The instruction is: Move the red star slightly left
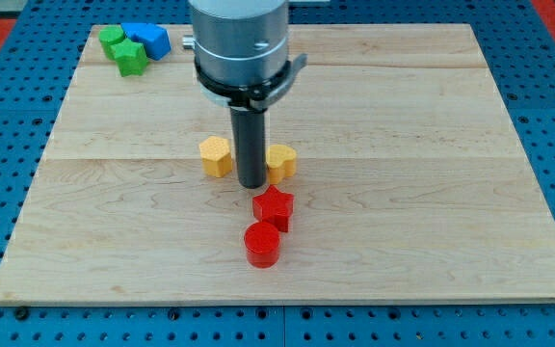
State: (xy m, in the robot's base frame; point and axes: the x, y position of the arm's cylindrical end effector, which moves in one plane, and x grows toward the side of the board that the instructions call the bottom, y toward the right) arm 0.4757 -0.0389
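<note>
The red star point(274, 206) lies on the wooden board point(432, 193), a little below centre. A red cylinder point(262, 244) sits just below it, touching or nearly touching. My tip point(252, 183) rests on the board just above and slightly left of the red star, very close to it. The rod stands between two yellow blocks: a yellow block point(216, 156) at its left and a yellow heart-like block point(281, 161) at its right, partly hidden by the rod.
At the view's top left corner of the board stands a cluster: a green block point(113, 38), a second green block point(131, 58) and a blue block point(149, 40). A blue pegboard point(547, 116) surrounds the board.
</note>
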